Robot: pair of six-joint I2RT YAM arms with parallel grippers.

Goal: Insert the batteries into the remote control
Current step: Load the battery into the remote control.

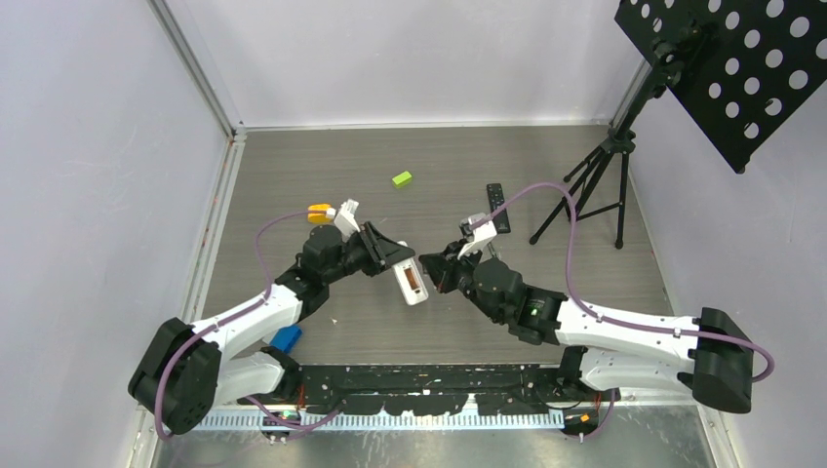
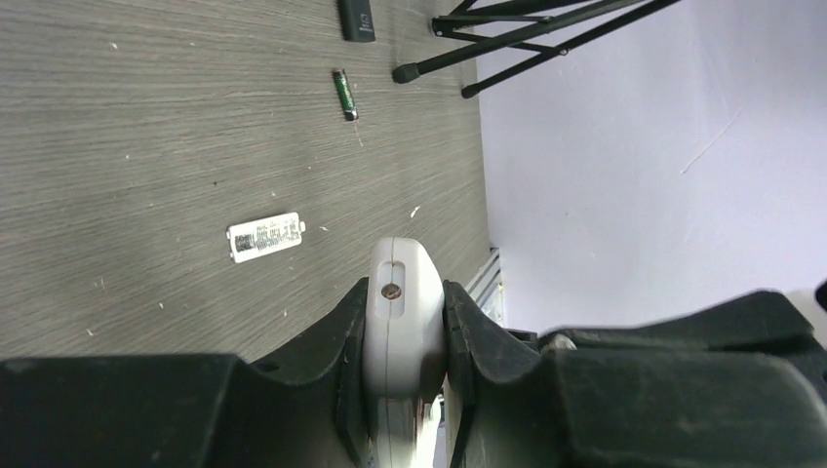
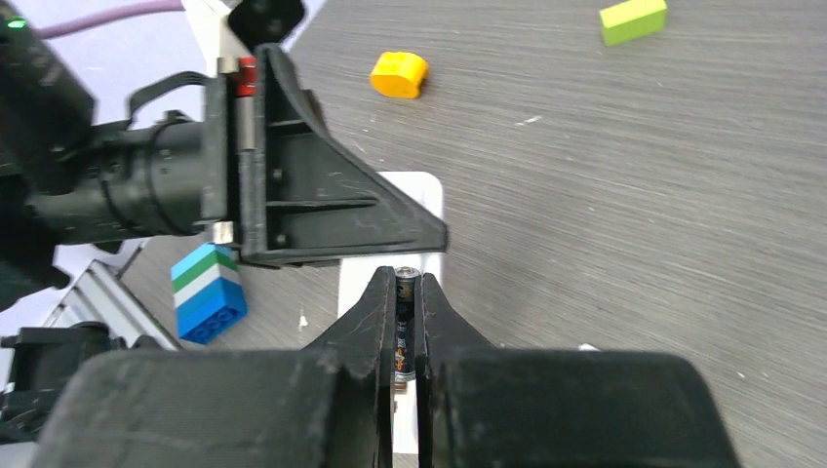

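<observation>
My left gripper (image 1: 398, 261) (image 2: 407, 292) is shut on the white remote control (image 1: 413, 281) (image 2: 398, 327), holding it above the table with its open brownish battery bay facing up. My right gripper (image 1: 438, 269) (image 3: 407, 280) is shut on a dark battery (image 3: 406, 317), pinched lengthwise between its fingers right at the remote (image 3: 421, 198). Whether the battery touches the remote I cannot tell. Another dark battery (image 2: 345, 95) lies on the table. The remote's white cover (image 2: 265, 237) lies flat nearby.
A black remote (image 1: 498, 206) (image 2: 357, 19) lies beside the tripod legs (image 1: 583, 195) (image 2: 527, 39) of a perforated black stand. A green block (image 1: 402, 178) (image 3: 633, 20), a yellow block (image 1: 320, 213) (image 3: 400, 74) and a blue block (image 1: 286, 338) (image 3: 207, 292) sit around the arms.
</observation>
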